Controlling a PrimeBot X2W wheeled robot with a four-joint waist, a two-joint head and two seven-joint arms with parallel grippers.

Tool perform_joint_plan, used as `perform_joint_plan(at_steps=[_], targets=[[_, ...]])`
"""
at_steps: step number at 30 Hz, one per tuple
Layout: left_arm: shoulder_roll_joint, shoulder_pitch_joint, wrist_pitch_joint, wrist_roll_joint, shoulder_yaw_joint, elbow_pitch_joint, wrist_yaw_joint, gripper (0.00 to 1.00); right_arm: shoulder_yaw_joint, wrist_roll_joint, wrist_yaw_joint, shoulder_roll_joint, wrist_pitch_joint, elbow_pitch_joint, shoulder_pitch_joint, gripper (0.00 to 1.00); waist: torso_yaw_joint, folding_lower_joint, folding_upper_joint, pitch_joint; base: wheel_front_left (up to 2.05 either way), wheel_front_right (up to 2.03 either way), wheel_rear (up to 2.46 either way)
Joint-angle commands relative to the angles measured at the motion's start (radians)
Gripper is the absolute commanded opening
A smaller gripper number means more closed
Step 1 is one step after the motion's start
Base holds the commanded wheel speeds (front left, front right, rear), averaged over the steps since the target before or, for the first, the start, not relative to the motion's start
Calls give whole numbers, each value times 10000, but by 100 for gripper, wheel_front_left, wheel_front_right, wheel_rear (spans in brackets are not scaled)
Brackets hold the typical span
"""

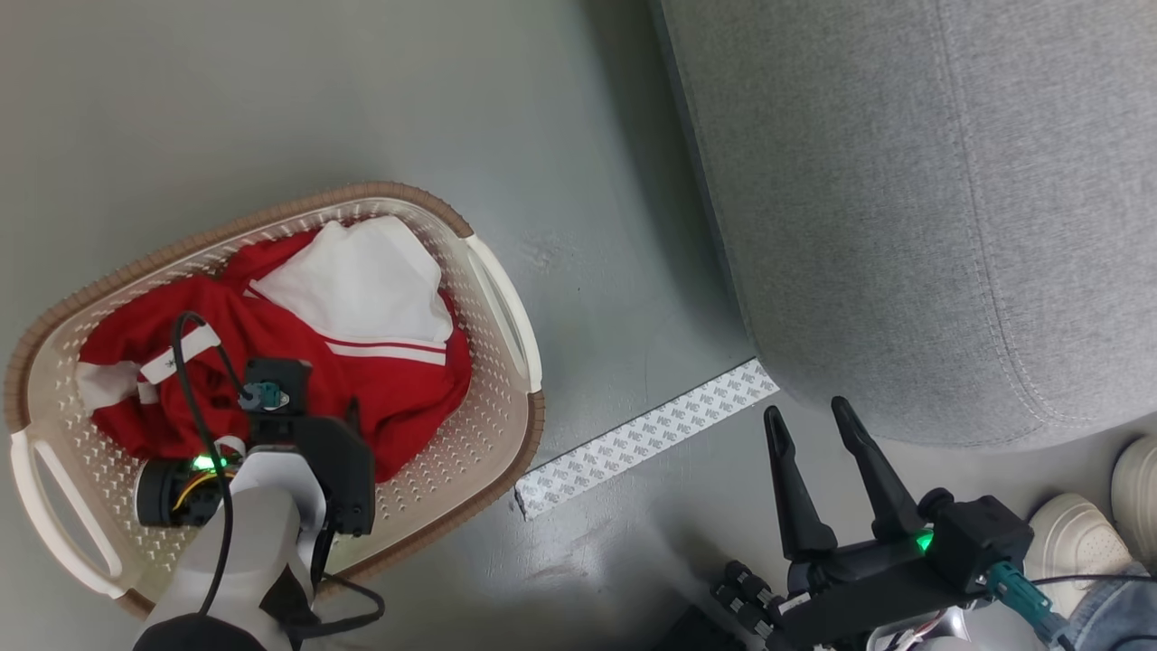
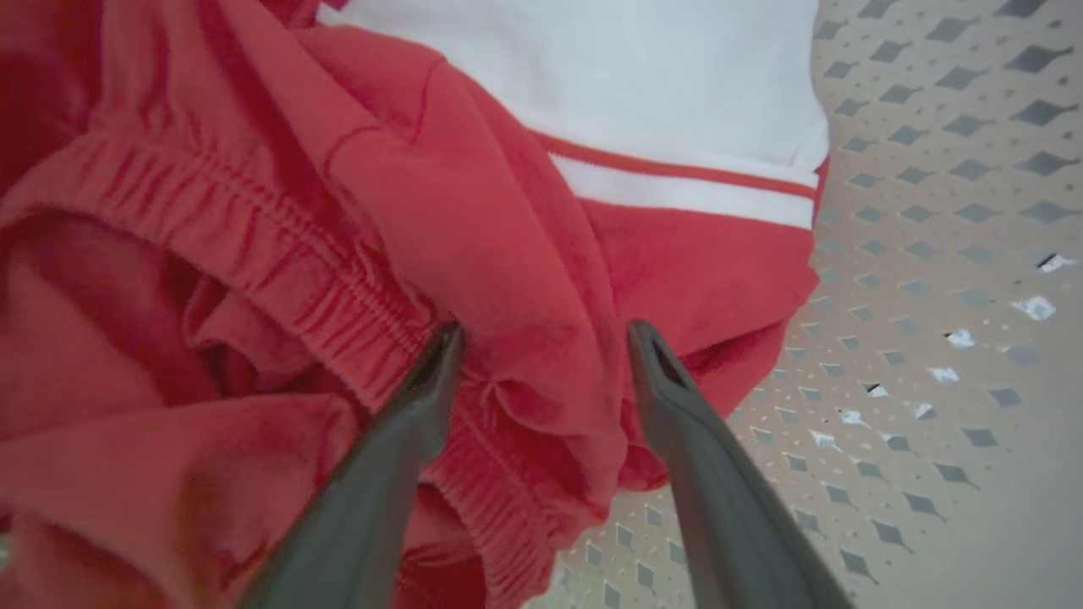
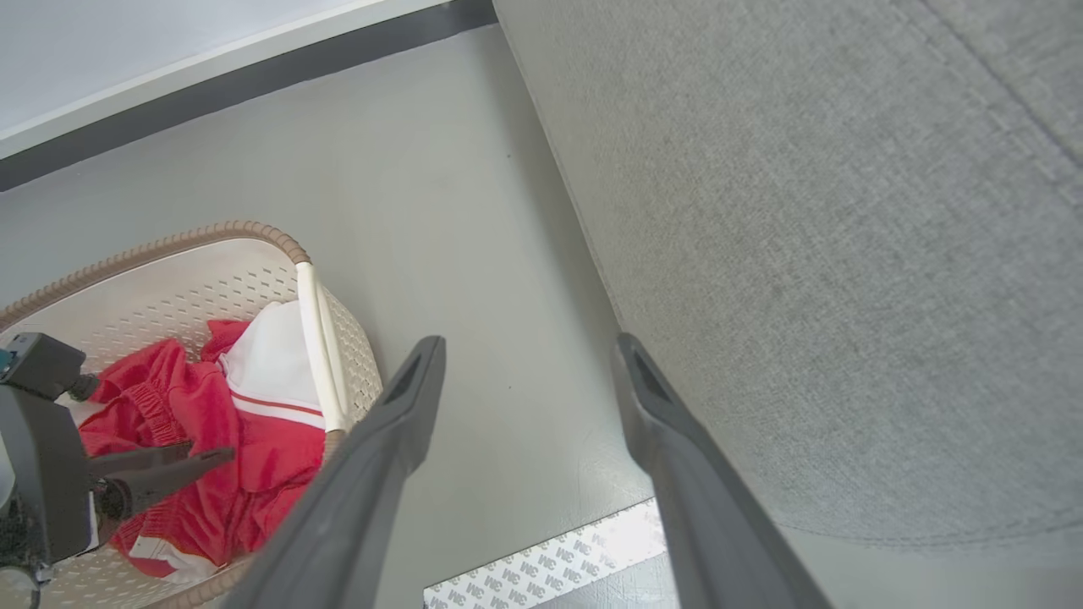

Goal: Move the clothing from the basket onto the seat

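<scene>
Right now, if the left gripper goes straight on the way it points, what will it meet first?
The clothing: a red fold by the gathered waistband lies directly between the open fingers of the left gripper, perhaps touching the tips, though depth is hard to judge.

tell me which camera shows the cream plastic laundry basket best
The head view: the oval cream-white perforated plastic basket with its brown woven-look rim shows almost whole, both handle cut-outs included. The right wrist view catches part of it at lower left; the left wrist view, a close patch of perforated wall.
</scene>
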Motion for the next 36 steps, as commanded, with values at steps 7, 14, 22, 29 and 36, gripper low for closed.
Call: perform_joint_plan(at_steps=[7,14,22,29,36], targets=[[264,-193,-296,-2,-167,167,-140,0,49,110,4,23,-53,14,-147,100,5,-1,-2,20,0,0,0],[194,149,-764,-285,-168,204,-930,0,-30,144,4,19,-46,555,-547,100,482,-1,-2,-860,0,0,0],[-11,1034,-996,-722,-732,-177,-1665,0,-233,95,4,10,56,1624,-711,100,1405,-1,-2,-3395,0,0,0],[-20,2464,-315,-1746,-2240,-1705,-1930,0,-39,267,4,-7,289,2285,-459,100,1721,-1,-2,-5873,0,0,0],[-13,3524,279,-3575,-3097,-3561,-1204,0,68,79,4,-7,953,2446,482,100,2482,-1,-2,-8450,0,0,0]])
